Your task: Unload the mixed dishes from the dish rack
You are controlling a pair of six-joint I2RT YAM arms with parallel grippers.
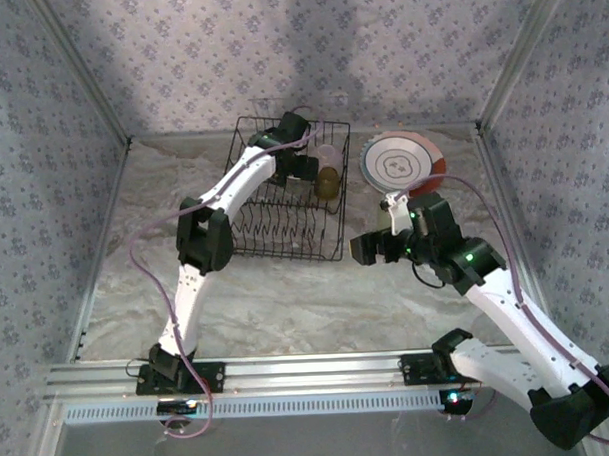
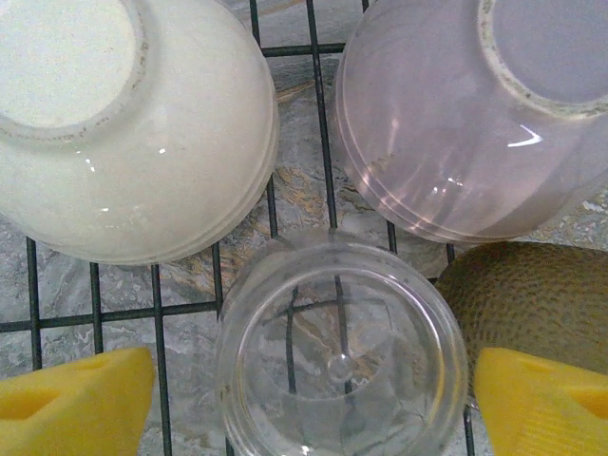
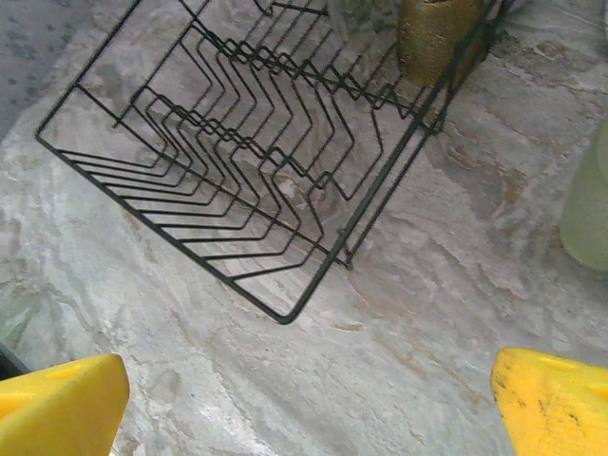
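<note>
found left gripper (image 2: 309,404) open astride clear cup (image 2: 342,323) near middle of dish rack (image 1: 270,234) — risked bumping amber cup (image 2: 541,294) if closed off-centre; right gripper (image 3: 304,399) open, empty.

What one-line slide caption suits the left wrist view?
Open left claw straddling a clear cup in the dish rack, beside inverted cream bowl and lavender bowl.

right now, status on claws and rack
left claw open, straddling clear cup in dish rack. right claw open over table. cream bowl, lavender bowl, amber cup crowd it.
</note>
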